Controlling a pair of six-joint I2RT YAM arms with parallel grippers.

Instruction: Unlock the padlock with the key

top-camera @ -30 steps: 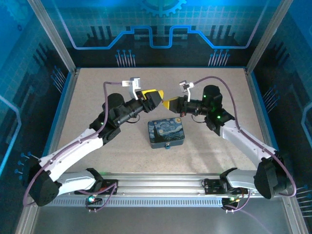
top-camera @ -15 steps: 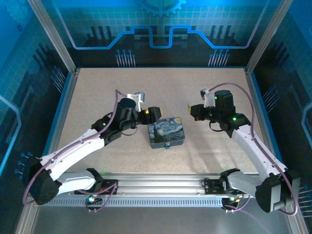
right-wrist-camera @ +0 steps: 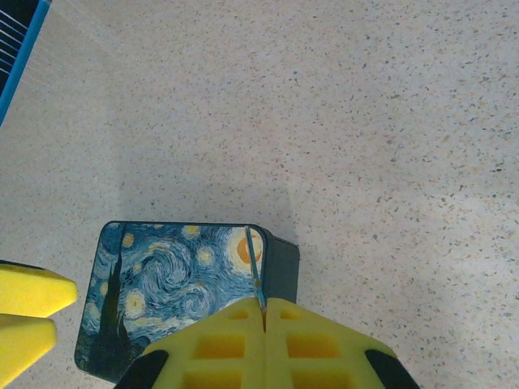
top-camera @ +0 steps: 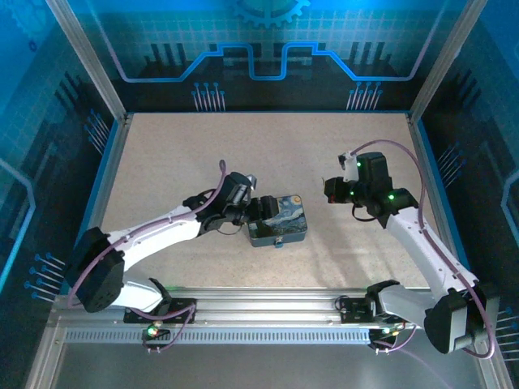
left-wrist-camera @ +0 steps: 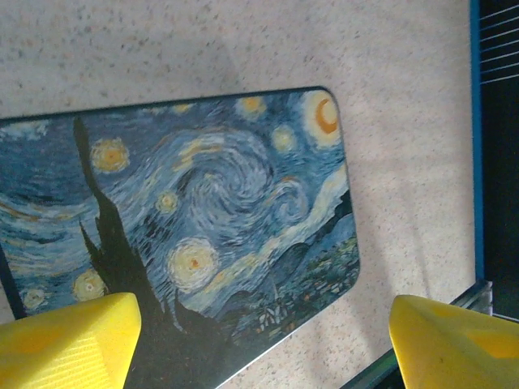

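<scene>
Right gripper pinching key, hovering right of tin; left gripper gaping wide over tin; padlock at tin's front edge, key not yet inserted

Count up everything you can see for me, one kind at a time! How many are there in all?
tin: 1
padlock: 1
key: 1
grippers: 2 (left gripper, right gripper)
Total: 5
</scene>
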